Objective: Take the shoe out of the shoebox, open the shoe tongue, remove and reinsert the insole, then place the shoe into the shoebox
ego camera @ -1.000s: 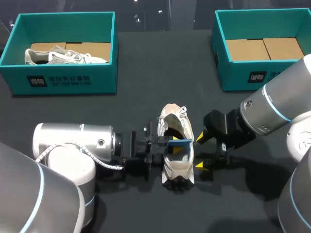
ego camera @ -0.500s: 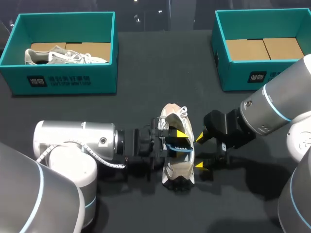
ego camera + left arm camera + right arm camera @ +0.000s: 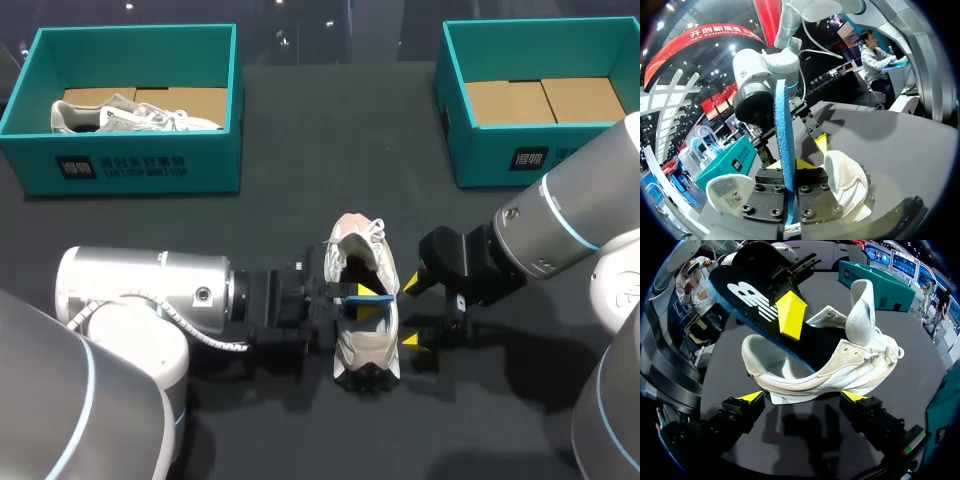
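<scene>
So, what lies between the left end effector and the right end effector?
The white lace-up sneaker, shown in the head view. The left end effector grips a blue-edged insole over its opening; the right end effector stands open at its other side.

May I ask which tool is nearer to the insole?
Left. The left tool grips the insole above the shoe opening; the right tool sits open beside the shoe, clear of the insole.

Dark table [image 3: 330,140] lit from above
Its matte black top is stretching across the whole view, with soft shadows [image 3: 530,352] pooling on it
</scene>
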{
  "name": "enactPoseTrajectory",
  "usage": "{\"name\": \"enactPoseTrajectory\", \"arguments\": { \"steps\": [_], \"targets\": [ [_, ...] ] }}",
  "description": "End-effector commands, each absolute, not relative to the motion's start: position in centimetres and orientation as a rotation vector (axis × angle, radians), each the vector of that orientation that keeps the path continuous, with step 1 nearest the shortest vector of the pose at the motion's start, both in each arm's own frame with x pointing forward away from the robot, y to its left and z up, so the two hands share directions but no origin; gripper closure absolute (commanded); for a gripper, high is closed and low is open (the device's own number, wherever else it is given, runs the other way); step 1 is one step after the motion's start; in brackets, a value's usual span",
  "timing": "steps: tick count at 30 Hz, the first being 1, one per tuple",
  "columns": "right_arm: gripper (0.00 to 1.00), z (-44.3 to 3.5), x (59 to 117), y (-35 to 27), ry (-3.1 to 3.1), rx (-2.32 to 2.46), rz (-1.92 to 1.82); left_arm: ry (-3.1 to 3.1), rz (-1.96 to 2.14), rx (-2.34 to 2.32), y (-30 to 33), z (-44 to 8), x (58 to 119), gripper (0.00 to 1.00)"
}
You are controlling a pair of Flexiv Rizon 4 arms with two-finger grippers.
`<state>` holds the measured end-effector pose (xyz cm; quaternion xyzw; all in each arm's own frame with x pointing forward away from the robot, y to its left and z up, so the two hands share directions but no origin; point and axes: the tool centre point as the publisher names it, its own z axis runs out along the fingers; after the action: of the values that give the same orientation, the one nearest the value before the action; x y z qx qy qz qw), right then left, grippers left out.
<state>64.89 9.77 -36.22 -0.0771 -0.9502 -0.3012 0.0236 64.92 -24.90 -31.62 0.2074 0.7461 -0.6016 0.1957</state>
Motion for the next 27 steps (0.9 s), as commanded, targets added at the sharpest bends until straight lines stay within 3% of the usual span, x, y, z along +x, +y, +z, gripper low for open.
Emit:
{"name": "enactPoseTrajectory", "arguments": {
  "steps": [1,12,13,14,16,19,26,27],
  "targets": [
    [0.00,-36.2,64.7,9.8,-2.945,-0.241,-0.931,2.075,-1.665,0.593,-26.2,-32.7,66.1,1.00],
    [0.00,-36.2,64.7,9.8,-2.945,-0.241,-0.931,2.108,-1.642,0.534,-26.0,-33.6,67.7,1.00],
    [0.00,-36.2,64.7,9.8,-2.945,-0.241,-0.931,2.111,-1.643,0.532,-25.9,-33.4,67.5,0.95],
    [0.00,-36.2,64.7,9.8,-2.945,-0.241,-0.931,2.114,-1.646,0.531,-25.7,-33.2,67.2,0.71],
    [0.00,-36.2,64.7,9.8,-2.945,-0.241,-0.931,2.118,-1.654,0.527,-25.5,-32.5,66.7,0.60],
    [0.00,-36.2,64.7,9.8,-2.945,-0.241,-0.931,2.118,-1.658,0.521,-25.0,-31.5,66.1,0.55],
    [0.00,-36.2,64.7,9.8,-2.945,-0.241,-0.931,2.177,-1.631,0.529,-24.1,-30.6,65.1,0.62],
    [0.00,-36.2,64.7,9.8,-2.945,-0.241,-0.931,2.185,-1.628,0.534,-24.2,-30.8,65.0,0.75]
  ]
}}
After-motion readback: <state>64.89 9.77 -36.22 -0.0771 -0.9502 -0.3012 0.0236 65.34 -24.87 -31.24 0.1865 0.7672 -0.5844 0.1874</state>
